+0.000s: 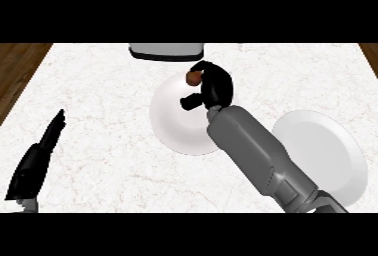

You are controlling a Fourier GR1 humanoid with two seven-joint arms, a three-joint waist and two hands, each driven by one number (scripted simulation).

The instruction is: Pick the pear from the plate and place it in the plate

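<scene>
A small brown pear [194, 77] shows at the far edge of a white plate [171, 115] in the middle of the counter. My right hand [212, 86] is over that far edge with its fingers curled round the pear, hiding most of it. The grey right forearm crosses the plate's right side. A second white plate [332, 155] lies to the right, partly behind the forearm. My left hand [37, 155] rests at the lower left, fingers straight and pointing away, holding nothing.
A grey and white container [165, 51] stands at the counter's far edge, just beyond the pear. Dark wooden floor [18, 65] shows past the counter's left and right edges. White marbled counter [103, 110] lies between the left hand and the middle plate.
</scene>
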